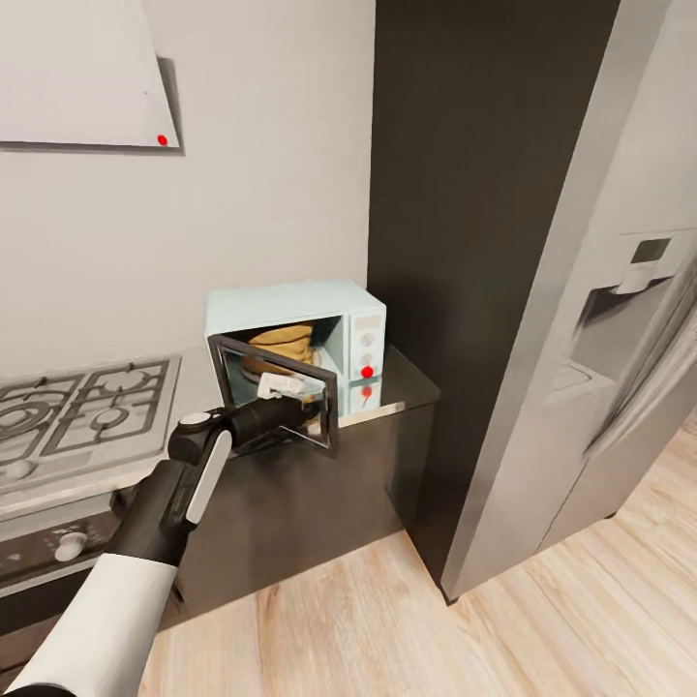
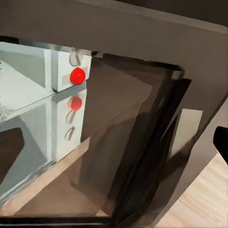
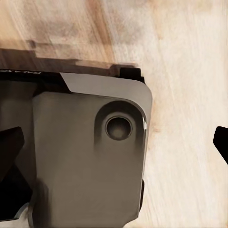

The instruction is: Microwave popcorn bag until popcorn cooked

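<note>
Microwave (image 1: 295,344) is a pale blue rounded box with a white panel, two knobs and a red dot, sitting on the grey reflective countertop (image 1: 407,387) at the end by the dark tall panel (image 1: 465,242). Its dark glass door (image 1: 281,392), grey-framed, is swung open toward you.

Bag (image 1: 283,344) is inside the microwave cavity: tan, squat, ringed folds, upright.

Your left gripper (image 1: 308,414) is at the door's front face, below and in front of the bag, apart from it with the door between. I can't tell whether its fingers are spread or closed; they're lost against the dark glass. Left wrist view looks through the tinted door at the panel's red dot and its mirror image on the countertop.

Right wrist view shows pale wood-grain floor (image 3: 190,156) and a smooth grey robot part (image 3: 90,156); dark fingertips sit at opposite frame edges, so that gripper is spread wide, holding nothing.

Gas hob (image 1: 82,411) with grey grates lies left of the microwave.
</note>
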{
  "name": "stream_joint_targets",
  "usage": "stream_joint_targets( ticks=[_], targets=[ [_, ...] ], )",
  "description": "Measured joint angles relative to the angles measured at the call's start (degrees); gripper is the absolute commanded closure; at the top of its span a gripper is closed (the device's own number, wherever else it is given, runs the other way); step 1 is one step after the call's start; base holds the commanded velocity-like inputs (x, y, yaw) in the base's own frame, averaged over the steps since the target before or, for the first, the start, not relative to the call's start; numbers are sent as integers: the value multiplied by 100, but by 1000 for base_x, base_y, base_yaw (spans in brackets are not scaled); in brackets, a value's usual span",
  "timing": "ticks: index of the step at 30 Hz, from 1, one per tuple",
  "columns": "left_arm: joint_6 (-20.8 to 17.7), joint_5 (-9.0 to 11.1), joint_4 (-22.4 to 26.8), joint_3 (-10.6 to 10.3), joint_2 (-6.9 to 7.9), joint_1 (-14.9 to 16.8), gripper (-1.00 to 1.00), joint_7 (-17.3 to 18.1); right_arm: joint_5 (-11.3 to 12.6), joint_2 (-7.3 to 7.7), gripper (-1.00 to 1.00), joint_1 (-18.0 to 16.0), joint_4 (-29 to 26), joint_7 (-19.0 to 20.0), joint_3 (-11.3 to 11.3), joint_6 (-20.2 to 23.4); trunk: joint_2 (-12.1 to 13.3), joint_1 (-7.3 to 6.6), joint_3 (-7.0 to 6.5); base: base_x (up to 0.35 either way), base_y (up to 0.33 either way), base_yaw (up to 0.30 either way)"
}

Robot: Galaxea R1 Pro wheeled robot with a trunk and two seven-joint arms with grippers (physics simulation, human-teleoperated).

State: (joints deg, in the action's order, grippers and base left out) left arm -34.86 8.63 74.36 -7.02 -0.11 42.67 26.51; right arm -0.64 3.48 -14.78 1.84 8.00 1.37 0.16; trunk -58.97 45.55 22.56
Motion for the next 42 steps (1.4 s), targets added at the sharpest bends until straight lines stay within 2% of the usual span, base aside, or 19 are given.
stream_joint_targets(
  ticks=[8, 12, 19, 26, 32, 42],
  targets=[
    [-8, 46, -50, -5, -4, 0, -100, -453, -7, 1, -100, 0, 0, 0, 0, 0, 0, -2, 0, 57, 0, 0],
    [-3, 25, -145, -6, -8, 0, -100, -486, -8, 2, -100, 0, 0, 0, 0, 0, -1, -3, 0, 301, 0, 0],
    [-1, 34, -253, -34, -99, 0, -100, -493, -8, 2, -100, 0, 0, 0, 4, 0, -1, -3, 0, 277, 0, 0],
    [0, 32, -267, -40, -103, 0, -100, -495, -8, -1, -100, 0, 0, 0, 8, 5, 0, 0, 0, 78, 0, 0],
    [2, 8, -472, -40, -333, 0, -100, -507, -8, -4, -100, 0, 1, 0, 6, 12, -1, -2, 0, 117, -21, 0],
    [9, -11, -522, -40, -356, 0, -100, -511, -8, -7, -100, 0, 1, 0, 8, 15, -1, -2, 0, 237, -34, 0]
  ],
)
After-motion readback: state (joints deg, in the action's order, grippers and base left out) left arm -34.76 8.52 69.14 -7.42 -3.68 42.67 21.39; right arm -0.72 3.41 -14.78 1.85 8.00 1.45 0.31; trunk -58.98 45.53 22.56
